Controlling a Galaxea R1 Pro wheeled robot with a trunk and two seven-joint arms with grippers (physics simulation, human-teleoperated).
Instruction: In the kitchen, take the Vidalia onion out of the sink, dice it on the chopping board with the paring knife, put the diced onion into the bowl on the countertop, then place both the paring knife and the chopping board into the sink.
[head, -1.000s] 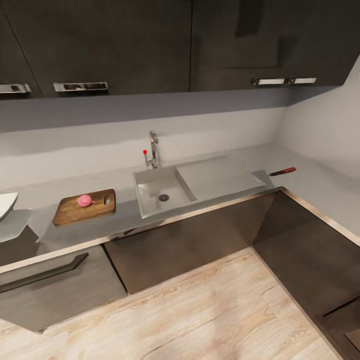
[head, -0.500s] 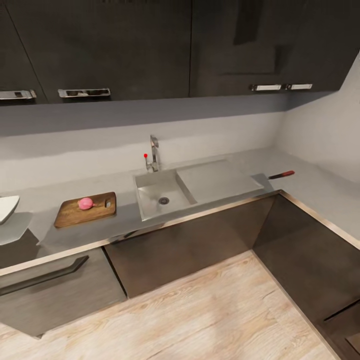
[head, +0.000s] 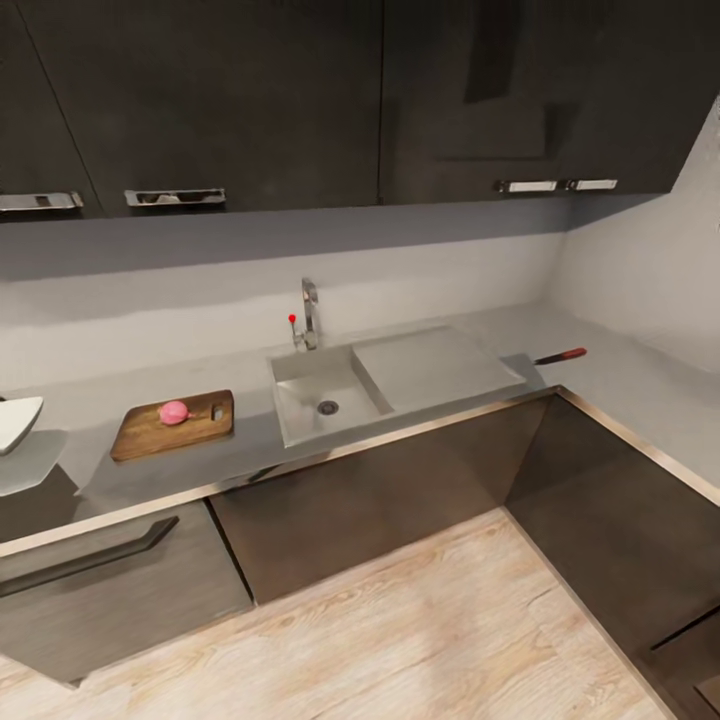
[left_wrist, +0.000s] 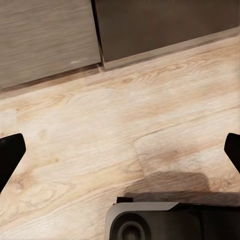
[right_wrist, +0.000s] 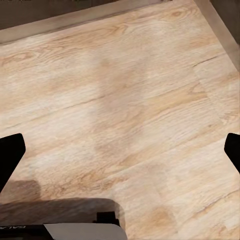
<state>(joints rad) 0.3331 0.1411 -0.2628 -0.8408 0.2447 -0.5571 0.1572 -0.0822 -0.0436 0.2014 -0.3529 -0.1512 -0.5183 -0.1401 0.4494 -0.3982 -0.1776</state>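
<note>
The pinkish Vidalia onion (head: 174, 412) lies on the brown chopping board (head: 150, 432), left of the steel sink (head: 300, 405) on the grey countertop (head: 250, 440). The basin holds nothing but its drain. The paring knife (head: 560, 355) with its red-marked handle lies on the countertop right of the drainboard (head: 430, 358). A corner of the white bowl (head: 15, 420) shows at the far left edge. My left gripper (left_wrist: 120, 150) hangs open over the wood floor, fingertips (left_wrist: 10, 155) wide apart. My right gripper (right_wrist: 120, 150) is open too, above bare floor.
Dark upper cabinets (head: 250, 90) with steel handles hang over the counter. Dark lower cabinets (head: 380, 490) run below and turn along the right wall. Light wood floor (head: 400, 630) lies between me and the counter. The robot's base (left_wrist: 165, 222) shows in the left wrist view.
The whole head view has shifted: counter, sink and board sit slightly lower and a bit smaller, so the camera moved. The onion, board and knife keep their places on the counter.
</note>
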